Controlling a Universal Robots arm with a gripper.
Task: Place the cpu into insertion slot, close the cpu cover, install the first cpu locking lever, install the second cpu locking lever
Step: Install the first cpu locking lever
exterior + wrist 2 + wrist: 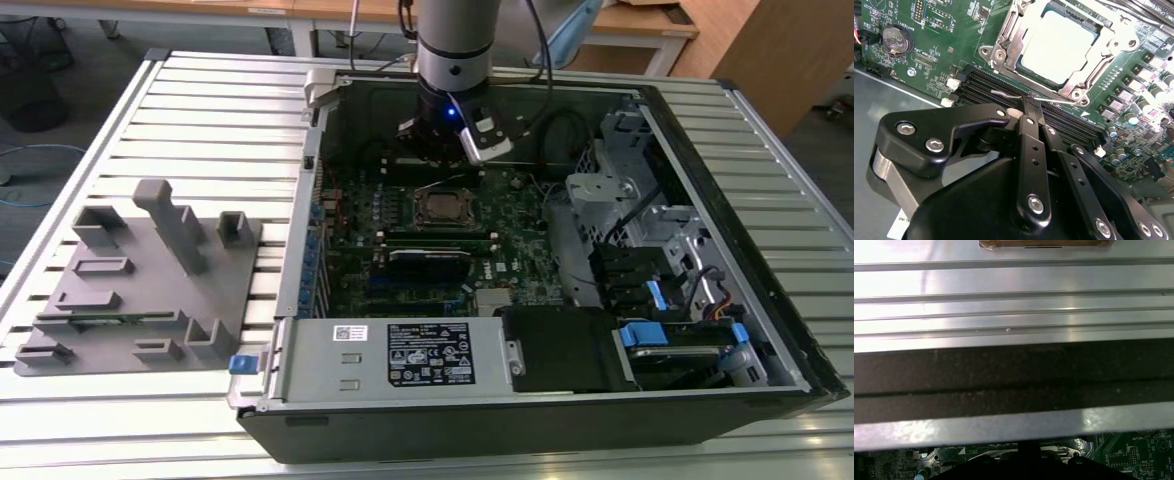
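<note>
Grey fixture block (134, 290) on slatted table (214, 100), labelled power supply (400, 355), coin battery (895, 40), black memory slots (976, 85)

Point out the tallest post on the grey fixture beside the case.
The middle post on the fixture. It rises clearly higher than the short post to the exterior view's left and the short one to that view's right.

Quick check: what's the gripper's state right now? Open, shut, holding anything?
Gripper: shut, with its fingertips pinched on the thin silvery cpu locking lever, as seen in the second wrist view.
</note>
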